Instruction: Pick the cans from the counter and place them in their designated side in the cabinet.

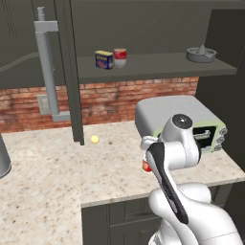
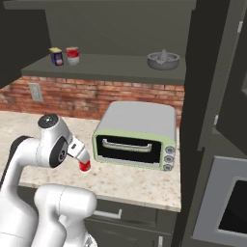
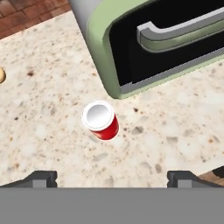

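A white Franka arm hangs its gripper (image 3: 112,177) above a bright red can (image 3: 101,120) that stands upright on the speckled beige counter (image 1: 43,191), just beside the front corner of a grey-and-green toaster oven (image 2: 135,132). In the hand view the two dark finger tips (image 3: 41,178) sit wide apart at the bottom edge, spread and holding nothing, with the can apart from them at about 12 o'clock, slightly left of the midline. In the left base view the can peeks out at 9 o'clock of the arm's forearm; in the right base view it sits just below the hand. The other can, silver-grey with a dark red band (image 1: 120,56), already stands on the shelf of the dark grey cabinet (image 1: 158,67), touching or nearly touching a blue-and-yellow tin (image 1: 104,60), with a grey juicer (image 2: 163,60) well apart toward the shelf's far end. A small yellow ball (image 1: 95,139) lies on the counter at 9 o'clock of the oven. The step in hand looks like the approach to the second pick: the next move calls for centring over the can, descending so the tips straddle it, then closing without knocking it against the oven.
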Robot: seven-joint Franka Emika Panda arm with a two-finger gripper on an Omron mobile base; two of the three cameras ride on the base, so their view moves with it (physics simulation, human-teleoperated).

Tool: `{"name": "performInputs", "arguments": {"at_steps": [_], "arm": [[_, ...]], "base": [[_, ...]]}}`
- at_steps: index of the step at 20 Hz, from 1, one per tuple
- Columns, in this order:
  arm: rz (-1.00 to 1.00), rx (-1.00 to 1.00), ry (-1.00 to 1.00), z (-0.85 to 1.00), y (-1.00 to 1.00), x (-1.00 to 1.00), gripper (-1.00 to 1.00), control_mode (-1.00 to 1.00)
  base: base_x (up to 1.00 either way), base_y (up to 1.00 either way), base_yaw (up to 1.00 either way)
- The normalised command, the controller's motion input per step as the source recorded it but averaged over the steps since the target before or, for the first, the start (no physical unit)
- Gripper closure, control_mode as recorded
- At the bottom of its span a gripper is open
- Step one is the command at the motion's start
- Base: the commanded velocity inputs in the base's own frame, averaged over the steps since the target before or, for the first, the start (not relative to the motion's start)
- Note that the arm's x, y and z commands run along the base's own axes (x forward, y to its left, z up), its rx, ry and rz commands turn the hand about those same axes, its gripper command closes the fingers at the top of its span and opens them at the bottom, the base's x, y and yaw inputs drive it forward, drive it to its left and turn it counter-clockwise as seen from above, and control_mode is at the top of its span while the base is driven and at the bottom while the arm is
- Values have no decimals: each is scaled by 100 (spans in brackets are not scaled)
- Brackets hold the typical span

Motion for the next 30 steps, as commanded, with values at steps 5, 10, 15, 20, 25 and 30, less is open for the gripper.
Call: {"name": "performInputs", "arguments": {"at_steps": [5, 10, 15, 20, 25, 30], "arm": [[0, 0, 1, -17, 0, 14, -100, -100], [0, 0, 1, -17, 0, 14, -100, -100], [0, 0, 0, -14, 0, 16, -100, -100], [0, 0, 1, -14, 1, 15, -100, -100], [0, 0, 1, -14, 2, 16, -100, -100], [0, 0, 2, -16, 1, 10, -100, -100]], "base": [[0, 0, 0], [0, 0, 0], [0, 0, 0], [0, 0, 0], [0, 0, 0], [0, 0, 0]]}}
